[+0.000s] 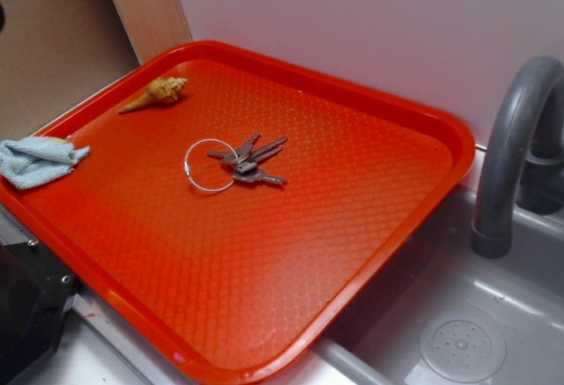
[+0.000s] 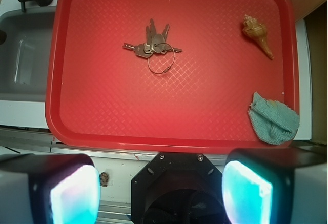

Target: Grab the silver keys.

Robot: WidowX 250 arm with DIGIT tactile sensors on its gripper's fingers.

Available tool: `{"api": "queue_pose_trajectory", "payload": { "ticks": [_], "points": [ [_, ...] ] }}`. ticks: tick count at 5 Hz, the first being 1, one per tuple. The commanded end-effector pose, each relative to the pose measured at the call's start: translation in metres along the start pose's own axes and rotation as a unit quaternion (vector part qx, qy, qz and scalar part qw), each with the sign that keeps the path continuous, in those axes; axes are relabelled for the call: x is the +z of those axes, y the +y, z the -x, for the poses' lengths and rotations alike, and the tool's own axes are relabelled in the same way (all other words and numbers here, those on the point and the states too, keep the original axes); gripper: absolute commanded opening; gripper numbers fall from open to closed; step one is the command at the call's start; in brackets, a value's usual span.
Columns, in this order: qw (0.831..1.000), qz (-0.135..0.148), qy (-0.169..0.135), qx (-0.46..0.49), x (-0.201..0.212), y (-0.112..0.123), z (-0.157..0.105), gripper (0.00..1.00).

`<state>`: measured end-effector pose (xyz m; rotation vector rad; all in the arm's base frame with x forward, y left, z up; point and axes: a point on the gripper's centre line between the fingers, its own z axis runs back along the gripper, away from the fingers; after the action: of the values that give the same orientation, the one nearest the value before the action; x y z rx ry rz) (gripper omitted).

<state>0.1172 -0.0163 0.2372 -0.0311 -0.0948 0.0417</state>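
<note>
Silver keys (image 1: 240,163) mid-tray (image 1: 264,297), seashell (image 1: 157,93) and cloth (image 1: 35,158) near its edges

Bright red tray (image 1: 370,226) with embossed diamond texture; dull grey-silver keys (image 1: 251,160); tan shell (image 1: 159,92); pale blue-green cloth (image 1: 35,158); grey sink (image 1: 493,314) and tap (image 1: 515,138).

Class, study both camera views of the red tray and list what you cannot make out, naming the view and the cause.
1. Hand: absent from the exterior view; wrist view cuts its fingertips off at the bottom edge.
2. Silver keys: exact count unclear, they overlap and are small in both views.
3. Blue cloth: cut off by the exterior view's left edge.
4. Faucet: top cut off by the right edge.
</note>
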Motion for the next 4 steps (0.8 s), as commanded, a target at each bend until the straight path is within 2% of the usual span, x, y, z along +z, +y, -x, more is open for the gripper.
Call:
{"api": "queue_pose_trajectory", "payload": {
  "ticks": [1, 2, 3, 4],
  "points": [
    [1.000, 0.000, 0.000, 0.000, 0.000, 0.000, 0.000, 1.00],
    [0.999, 0.006, -0.042, -0.010, -0.031, 0.038, -0.038, 1.00],
    [0.995, 0.062, -0.073, -0.018, -0.067, 0.044, -0.068, 1.00],
    [0.994, 0.098, -0.045, -0.018, -0.121, 0.043, -0.085, 1.00]
  ]
}}
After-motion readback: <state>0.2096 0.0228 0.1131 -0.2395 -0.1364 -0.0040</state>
